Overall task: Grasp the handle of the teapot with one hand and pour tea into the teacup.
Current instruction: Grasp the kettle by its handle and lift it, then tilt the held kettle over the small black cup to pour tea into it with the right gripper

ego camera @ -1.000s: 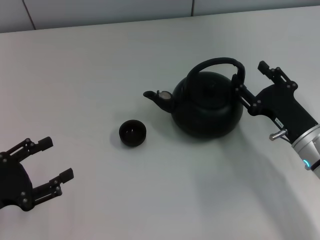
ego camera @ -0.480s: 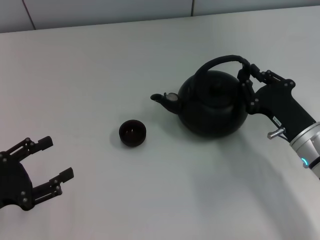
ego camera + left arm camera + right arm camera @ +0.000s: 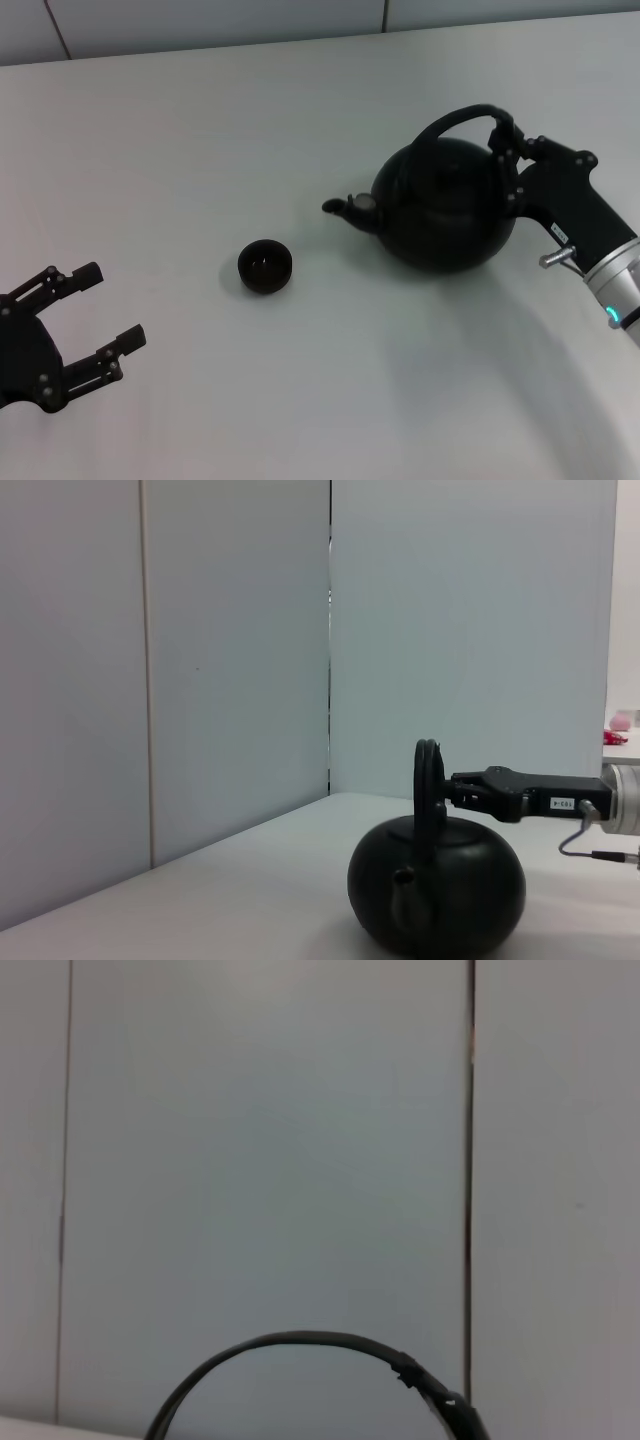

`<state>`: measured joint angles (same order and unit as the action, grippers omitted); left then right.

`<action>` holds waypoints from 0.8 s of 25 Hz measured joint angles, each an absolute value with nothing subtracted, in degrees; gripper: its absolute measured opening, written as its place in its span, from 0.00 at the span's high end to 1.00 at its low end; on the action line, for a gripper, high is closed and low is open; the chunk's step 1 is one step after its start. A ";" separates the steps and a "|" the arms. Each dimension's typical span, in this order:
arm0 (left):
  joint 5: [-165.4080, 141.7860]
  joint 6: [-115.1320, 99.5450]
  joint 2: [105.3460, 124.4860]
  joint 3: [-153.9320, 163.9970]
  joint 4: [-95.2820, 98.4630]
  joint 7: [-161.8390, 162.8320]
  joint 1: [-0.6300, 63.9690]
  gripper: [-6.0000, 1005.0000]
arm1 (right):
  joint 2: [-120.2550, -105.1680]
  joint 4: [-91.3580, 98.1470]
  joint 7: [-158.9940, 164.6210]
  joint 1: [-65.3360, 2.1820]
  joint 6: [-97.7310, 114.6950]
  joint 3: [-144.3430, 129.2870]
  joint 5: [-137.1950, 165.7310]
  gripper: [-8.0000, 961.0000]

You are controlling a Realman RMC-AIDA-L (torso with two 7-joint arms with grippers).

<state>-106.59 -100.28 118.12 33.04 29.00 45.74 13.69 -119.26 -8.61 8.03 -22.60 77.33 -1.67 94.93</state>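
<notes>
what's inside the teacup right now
The teacup on the table shows only a dark interior; whether it holds tea cannot be told. The teapot is apart from it.

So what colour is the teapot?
Matte black teapot, clearest in the head view.

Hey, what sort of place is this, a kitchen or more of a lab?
More likely a lab or test bench than a kitchen. A bare white table backed by plain pale wall panels holds only a black teapot and a small teacup, with the right claw on the teapot's handle.
</notes>
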 joint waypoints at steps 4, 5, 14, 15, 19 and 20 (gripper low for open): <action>-106.59 -100.28 118.16 33.04 28.95 45.76 13.65 0.19 | -119.17 -6.66 12.32 -24.11 78.02 -0.47 94.95 0.91; -106.59 -100.27 118.19 33.05 28.92 45.76 13.64 0.19 | -119.15 -5.56 14.17 -24.89 78.03 -0.54 95.12 0.91; -106.59 -100.07 118.30 33.05 27.74 45.42 14.23 0.19 | -118.91 4.55 29.60 -34.34 70.89 -9.15 95.89 0.91; -106.60 -100.00 118.29 33.05 27.67 45.39 14.29 0.19 | -118.91 5.18 30.77 -35.09 70.30 -10.01 95.89 0.91; -106.60 -99.91 118.29 33.05 27.59 45.29 14.43 0.19 | -118.90 5.70 31.43 -36.27 69.97 -10.96 95.89 0.91; -106.61 -99.91 118.29 33.05 27.59 45.28 14.44 0.19 | -118.90 5.70 31.44 -36.41 69.96 -11.13 95.89 0.91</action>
